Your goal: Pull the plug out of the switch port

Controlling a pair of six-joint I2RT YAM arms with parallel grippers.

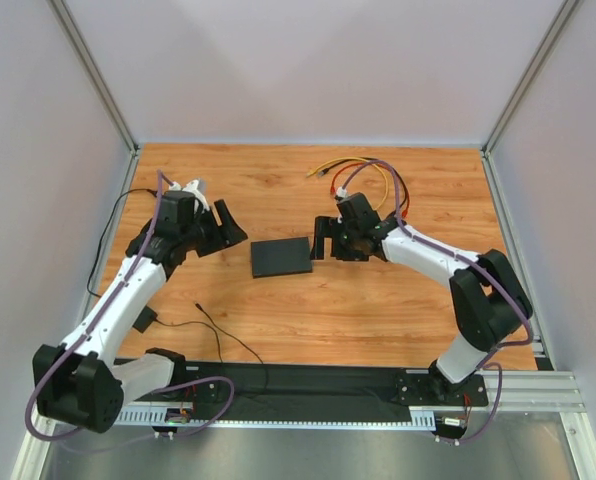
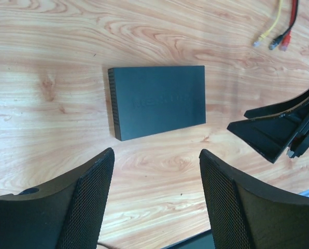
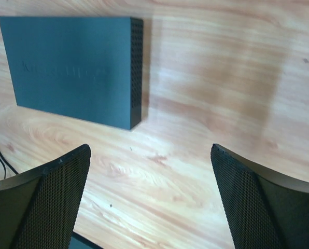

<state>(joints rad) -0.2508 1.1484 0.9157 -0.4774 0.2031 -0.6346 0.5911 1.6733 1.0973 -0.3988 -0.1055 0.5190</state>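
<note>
The switch [image 1: 281,257] is a flat matte-black box lying on the wooden table between my two grippers. It also shows in the left wrist view [image 2: 157,101] and the right wrist view [image 3: 71,67]. I see no cable plugged into any side that shows. My left gripper [image 1: 226,230] is open and empty just left of the switch, and its jaws frame bare wood [image 2: 157,155]. My right gripper [image 1: 324,240] is open and empty just right of the switch [image 3: 149,150]. Loose cable plugs [image 2: 271,41] lie apart from the switch.
A bundle of yellow, red and black cables [image 1: 368,178] lies at the back right of the table. A thin black wire [image 1: 218,330] and a small black block [image 1: 144,320] lie at the front left. Aluminium frame posts and walls close in the table.
</note>
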